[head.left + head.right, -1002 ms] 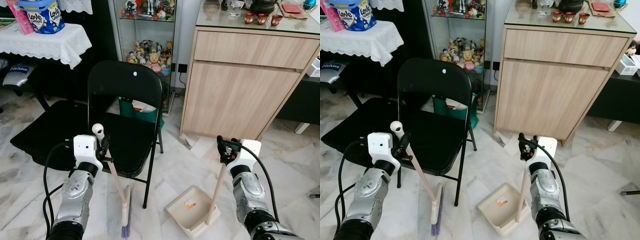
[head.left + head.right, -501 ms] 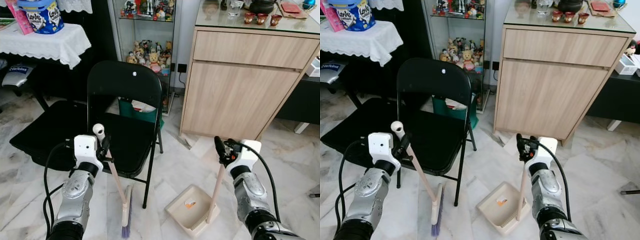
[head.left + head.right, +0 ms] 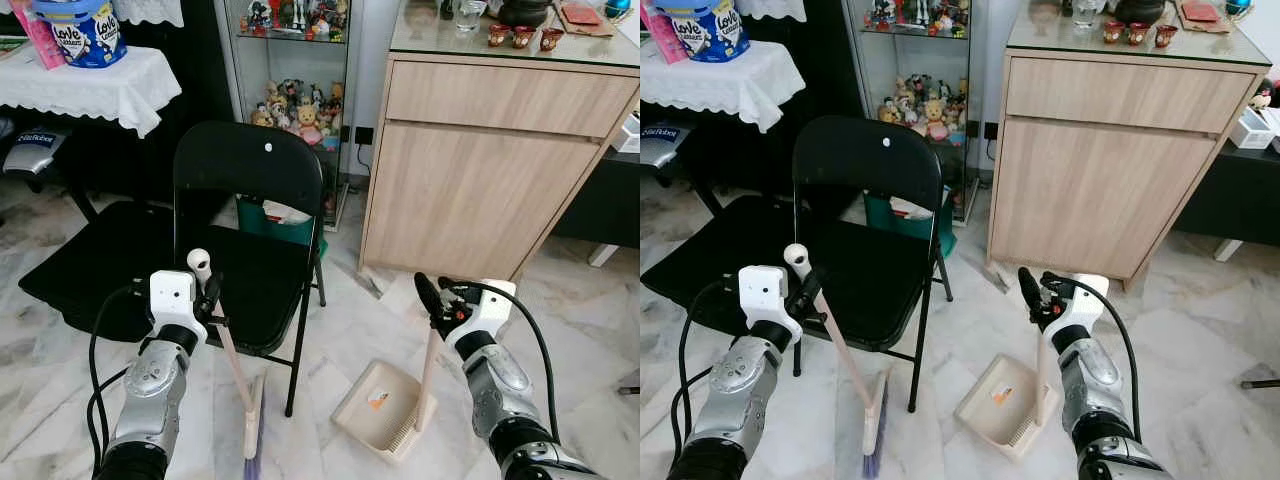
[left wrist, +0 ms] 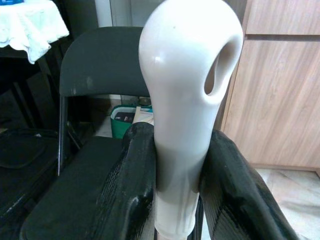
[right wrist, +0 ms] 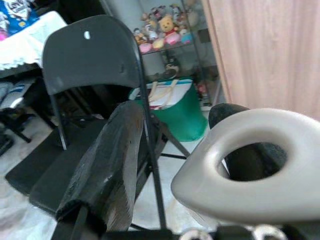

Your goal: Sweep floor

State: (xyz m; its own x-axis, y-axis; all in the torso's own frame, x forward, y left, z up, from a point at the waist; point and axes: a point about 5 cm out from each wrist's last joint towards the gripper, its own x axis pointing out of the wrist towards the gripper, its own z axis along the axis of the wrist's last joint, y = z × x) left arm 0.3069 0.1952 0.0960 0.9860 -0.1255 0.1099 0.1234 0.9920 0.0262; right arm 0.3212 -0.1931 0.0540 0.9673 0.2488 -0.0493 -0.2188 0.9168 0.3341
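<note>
Left eye view: we see our left tool [image 3: 207,296] clamped on the pale handle of the broom [image 3: 240,385], near its looped top end; the stick slants down to the brush head, which rests on the marble floor [image 3: 340,330] just beside the front leg of the black folding chair [image 3: 250,230]. Our right tool [image 3: 432,303] holds the upright stick of the beige dustpan [image 3: 378,407], whose tray sits flat on the floor in front of the wooden cabinet [image 3: 490,170], with a small orange scrap lying in it. Broom head and dustpan are apart, with the chair leg between them. Behind the chair stands a glass display case [image 3: 295,90] of small figures, and to the left a tabletop with a white lace cloth [image 3: 90,85]. Right eye view: the same scene, with the dustpan [image 3: 1002,402] tray angled toward the chair. Left wrist view: the two black fingers [image 4: 130,195] press on either side of the white handle end [image 4: 187,100], closed on it, the chair back behind. Right wrist view: one black finger [image 5: 110,160] stands out to the side of the grey-white looped handle [image 5: 250,170], and the other is mostly hidden behind the loop, so here we cannot tell how tightly the grip closes.
</note>
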